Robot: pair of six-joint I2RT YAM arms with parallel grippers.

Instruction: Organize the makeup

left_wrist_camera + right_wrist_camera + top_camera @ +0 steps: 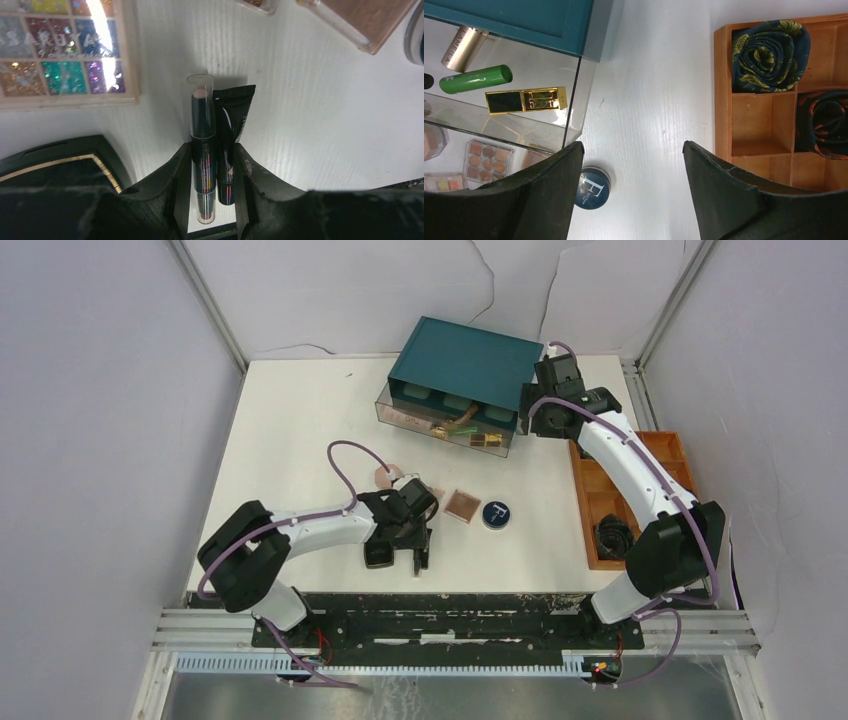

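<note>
My left gripper (414,543) (212,150) is low over the table, shut on two slim tubes side by side: a dark stick with a clear cap (202,125) and a black squeeze tube (231,120). A glitter palette (60,50) and a black square compact (55,165) (378,555) lie beside it. A pink octagonal compact (385,477), a brown square compact (462,505) and a dark blue round compact (496,514) (592,186) sit mid-table. My right gripper (548,375) (631,150) is open and empty, high beside the teal drawer box (465,360).
The box's clear drawer (524,65) is pulled out and holds a gold tube, a green tube (475,79) and a gold-and-black lipstick (526,100). A wooden divided tray (590,500) (722,90) at the right holds rolled fabric and a black coiled cable (612,537).
</note>
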